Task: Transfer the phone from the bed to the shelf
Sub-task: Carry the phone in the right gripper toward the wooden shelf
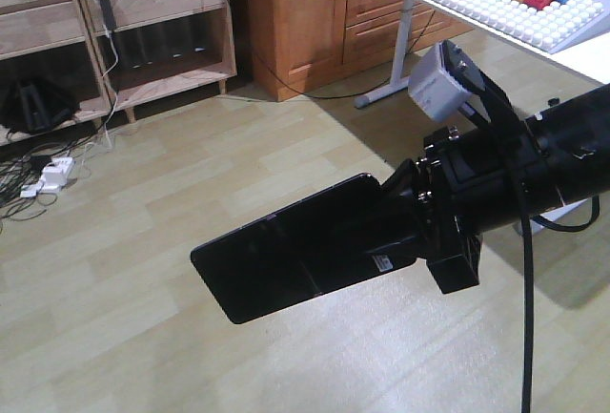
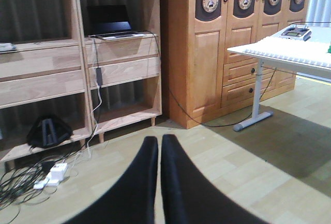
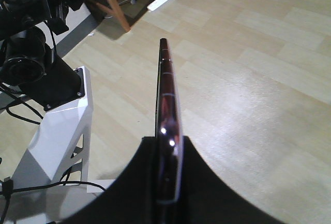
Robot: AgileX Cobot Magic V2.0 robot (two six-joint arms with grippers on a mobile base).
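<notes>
The right pincer [image 3: 168, 146] is clamped on one short end of the phone [image 1: 295, 251]. In the right wrist view the phone stands edge-on between the two fingers [image 3: 129, 182]. It is held in the air above the floor [image 1: 143, 337], well apart from the shelf [image 1: 162, 3], in front of it and to its right. The left pincer [image 2: 158, 146] is closed, fingers together with nothing between them, and faces the shelf. A laptop [image 2: 111, 22] stands on one shelf board.

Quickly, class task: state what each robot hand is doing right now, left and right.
Left hand: closed, holding nothing.
Right hand: closed on the phone.
</notes>
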